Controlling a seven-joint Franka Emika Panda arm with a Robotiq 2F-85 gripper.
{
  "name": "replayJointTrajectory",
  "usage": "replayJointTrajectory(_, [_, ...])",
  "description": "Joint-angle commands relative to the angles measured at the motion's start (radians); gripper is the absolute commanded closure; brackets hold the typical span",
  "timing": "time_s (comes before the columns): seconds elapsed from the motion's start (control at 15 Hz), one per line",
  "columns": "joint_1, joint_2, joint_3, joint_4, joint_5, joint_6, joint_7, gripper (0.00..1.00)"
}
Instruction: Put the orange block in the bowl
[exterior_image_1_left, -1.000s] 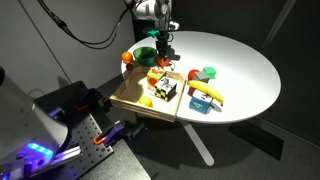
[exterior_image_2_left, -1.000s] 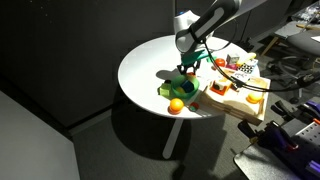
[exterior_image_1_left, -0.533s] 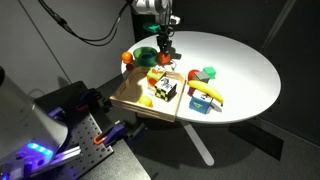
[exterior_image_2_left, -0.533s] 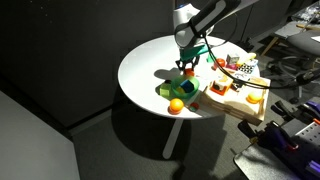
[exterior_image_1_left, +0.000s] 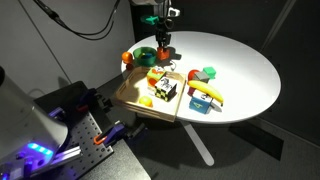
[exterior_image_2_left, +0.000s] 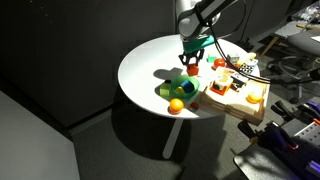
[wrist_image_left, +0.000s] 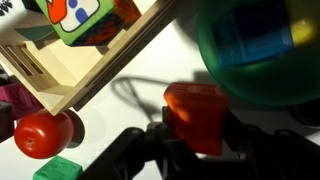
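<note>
My gripper (wrist_image_left: 198, 138) is shut on the orange block (wrist_image_left: 195, 105) and holds it above the white table, just beside the bright-green bowl (wrist_image_left: 262, 70). The bowl holds blue and yellow pieces. In both exterior views the gripper (exterior_image_1_left: 163, 50) (exterior_image_2_left: 192, 60) hangs with the block (exterior_image_1_left: 164, 59) (exterior_image_2_left: 192, 69) at its tips, next to the bowl (exterior_image_1_left: 145, 54) (exterior_image_2_left: 170, 90) and higher than its rim.
A flat wooden tray (exterior_image_1_left: 135, 95) (exterior_image_2_left: 232, 100) (wrist_image_left: 95, 62) with toy pieces lies beside the bowl. An orange ball (exterior_image_1_left: 127, 58) (exterior_image_2_left: 176, 106) sits near the table edge. A red ball (wrist_image_left: 40, 133) and a green block (wrist_image_left: 58, 170) lie close by. More toys (exterior_image_1_left: 205, 95) lie on the table.
The gripper has risen with the orange block in it, from close to the table beside the bowl to a higher position.
</note>
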Motion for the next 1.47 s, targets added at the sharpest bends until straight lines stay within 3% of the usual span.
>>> replayJointTrajectory(0.0, [0.008,-0.125,-0.018,-0.151,-0.030,0.003,-0.006,0.75])
replayJointTrajectory(0.6, [-0.015,-0.314,0.024,-0.403,-0.045,0.152,-0.116,0.75])
replayJointTrajectory(0.87, [-0.015,-0.305,0.057,-0.411,-0.028,0.197,-0.164,0.75])
replayJointTrajectory(1.33, [0.005,-0.243,0.097,-0.347,-0.025,0.170,-0.159,0.75])
replayJointTrajectory(1.4, [0.009,-0.235,0.097,-0.342,-0.030,0.165,-0.155,0.39])
